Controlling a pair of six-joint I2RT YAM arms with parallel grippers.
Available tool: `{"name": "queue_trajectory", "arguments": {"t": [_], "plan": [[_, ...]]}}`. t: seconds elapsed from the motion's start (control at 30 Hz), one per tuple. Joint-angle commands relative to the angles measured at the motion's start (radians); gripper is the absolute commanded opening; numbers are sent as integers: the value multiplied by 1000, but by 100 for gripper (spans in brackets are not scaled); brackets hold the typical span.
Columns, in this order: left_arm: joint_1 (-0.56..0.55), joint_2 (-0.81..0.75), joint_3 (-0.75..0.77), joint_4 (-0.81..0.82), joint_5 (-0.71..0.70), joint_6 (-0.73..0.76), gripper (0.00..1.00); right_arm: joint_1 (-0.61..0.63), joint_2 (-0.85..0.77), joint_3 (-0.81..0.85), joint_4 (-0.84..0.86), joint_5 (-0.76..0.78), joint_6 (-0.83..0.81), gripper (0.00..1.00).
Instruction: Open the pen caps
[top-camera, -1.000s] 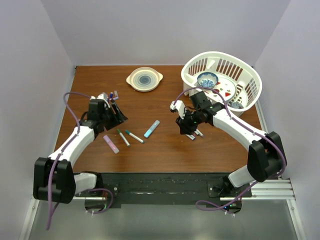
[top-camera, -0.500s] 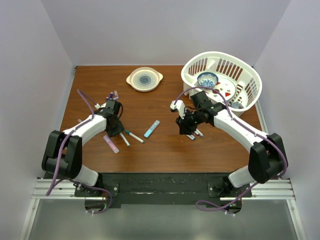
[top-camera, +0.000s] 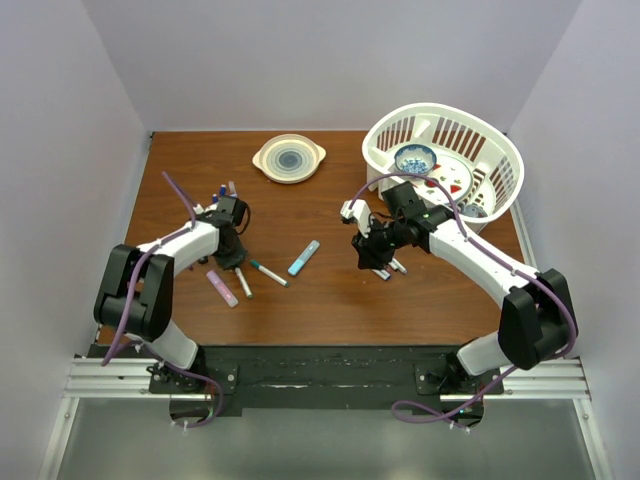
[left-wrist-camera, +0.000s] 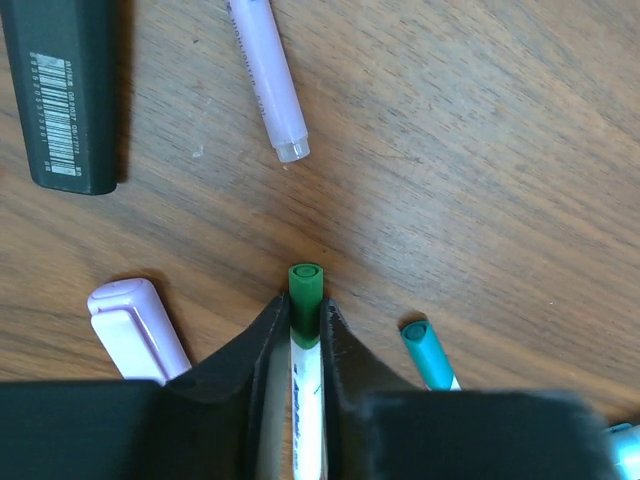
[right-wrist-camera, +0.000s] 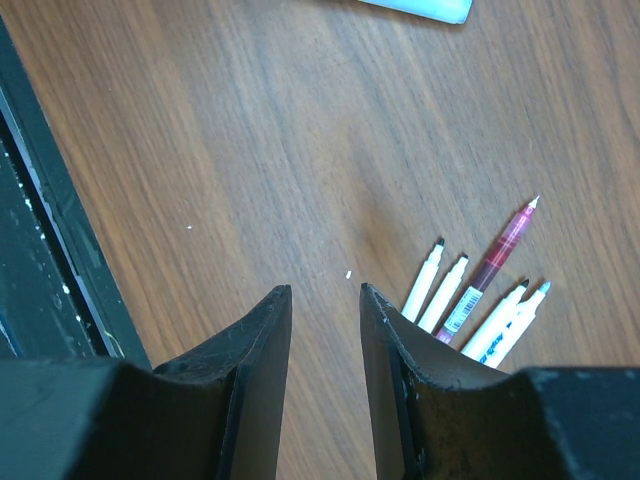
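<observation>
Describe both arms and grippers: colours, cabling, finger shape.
The left arm and right arm have white links with black joint housings, and a purple cable loops along each. The left gripper and right gripper carry matte black, wedge-shaped fingers tapering to narrow tips. No markings are visible on them.

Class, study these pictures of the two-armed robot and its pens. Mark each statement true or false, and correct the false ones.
1. The left gripper is closed around a green-capped pen. True.
2. The green cap is off its pen. False: it is on, poking out past the fingertips.
3. The right gripper holds a pen. False: nothing is between its fingers; the uncapped pens lie beside it.
4. A bowl sits in the white basket. True.
5. The teal-capped pen is in the basket. False: it lies on the table beside the green-capped one.
</observation>
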Motion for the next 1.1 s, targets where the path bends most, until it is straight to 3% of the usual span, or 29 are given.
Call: {"name": "queue_trajectory", "arguments": {"t": [0.0,0.1,0.27,0.33,0.43,0.53,0.57,0.7,0.77,0.9,1.07], "plan": [[-5,4,13,17,-22,-1,11,-2,-35,21,-4,-32,-12,38],[-7,-59,11,12,-12,3,1,-4,-36,21,-7,-52,-15,38],[-5,-234,-10,49,79,29,0,1,-59,13,-1,-153,-15,38],[-5,-323,-37,107,195,42,0,18,-62,9,9,-219,-3,39],[-8,-424,-119,271,391,35,0,51,-58,-4,71,-310,74,44],[-29,-492,-226,535,592,-17,0,59,-35,-54,238,-475,258,59],[-43,-501,-273,701,620,-59,0,64,-27,-76,371,-512,324,62],[-141,-493,-311,888,610,-138,0,84,1,-177,671,-554,668,73],[-196,-478,-320,975,587,-176,0,87,8,-197,755,-522,724,76],[-279,-406,-309,1066,526,-213,0,87,24,-226,820,-426,902,77],[-332,-348,-301,1140,498,-245,0,87,5,-243,851,-355,981,74]]}}
